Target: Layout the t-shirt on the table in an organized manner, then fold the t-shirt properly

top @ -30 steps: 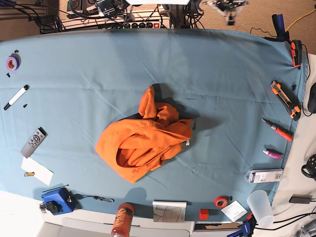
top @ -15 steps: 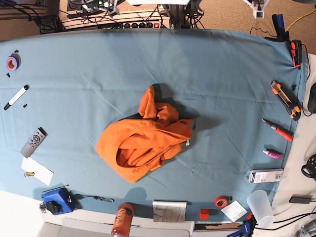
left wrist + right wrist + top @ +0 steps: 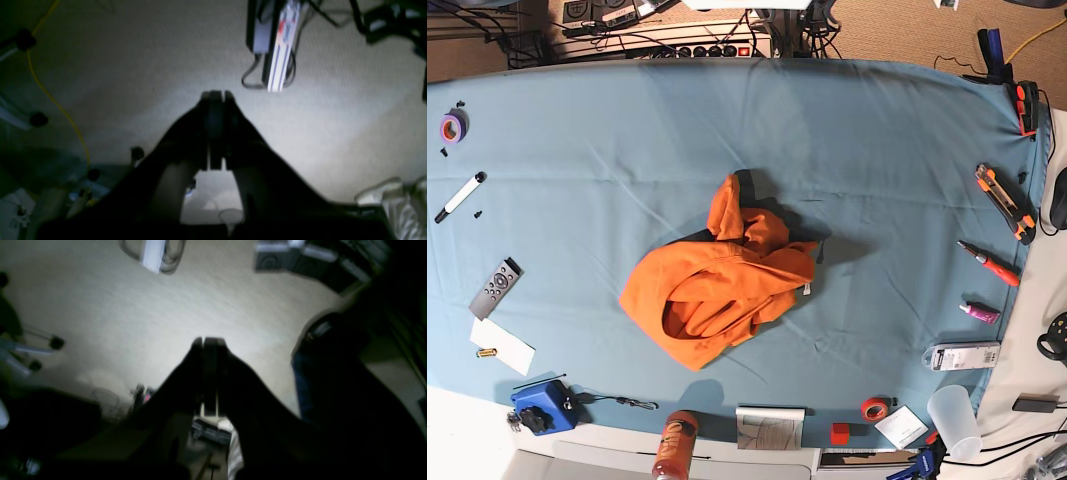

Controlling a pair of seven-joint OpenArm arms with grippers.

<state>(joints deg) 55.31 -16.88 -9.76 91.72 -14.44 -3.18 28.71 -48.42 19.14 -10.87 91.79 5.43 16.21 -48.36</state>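
Pressed shut and empty, both: left tool (image 3: pixel 217 96) and right tool (image 3: pixel 209 340), aimed at carpet off the surface (image 3: pixel 877 150). Crumpled mid-surface, untouched: the t-shirt (image 3: pixel 717 290). Laying-out not begun; reaching in for a hem needed next. Gone from the base view's top edge since a second ago.

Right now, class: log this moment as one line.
crumpled bright orange fabric t-shirt: unfolded, mid light blue-teal clothed table | left gripper: shut, empty | right gripper: shut, empty | both off-table
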